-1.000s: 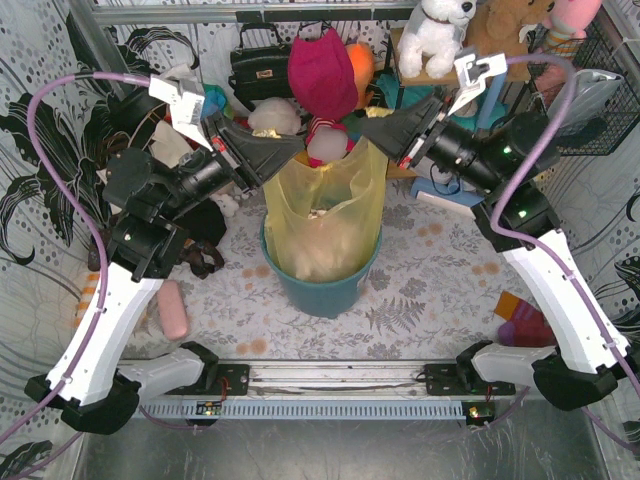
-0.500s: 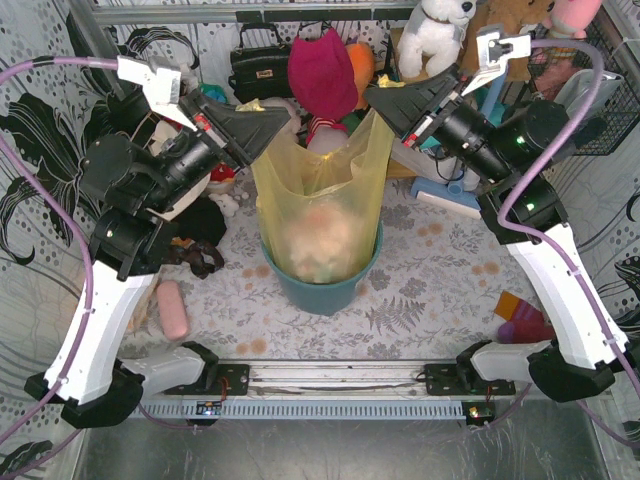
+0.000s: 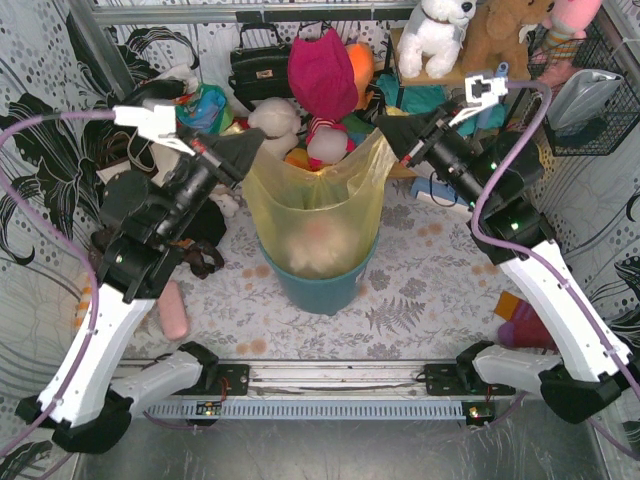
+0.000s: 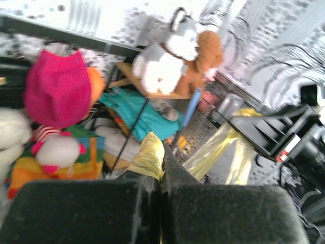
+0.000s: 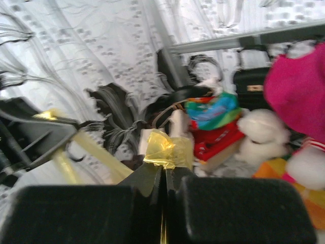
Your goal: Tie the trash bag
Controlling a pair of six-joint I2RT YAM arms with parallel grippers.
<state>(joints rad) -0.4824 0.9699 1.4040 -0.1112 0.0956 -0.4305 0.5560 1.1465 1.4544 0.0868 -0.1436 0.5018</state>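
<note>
spread wider, left tool [image 3: 257,149] and right tool [image 3: 386,119] each pinch the one trash bag [image 3: 315,205]

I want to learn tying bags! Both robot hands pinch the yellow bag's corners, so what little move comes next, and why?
Probably pull the two pinched corners further apart. The left jaws and right jaws are each shut on a top corner of the trash bag, held apart, its mouth gaping over the teal bin. Pulling draws the top edge taut.

Teal bin [image 3: 322,292] interior hidden by trash bag [image 3: 315,205], bag contents hazy
</note>
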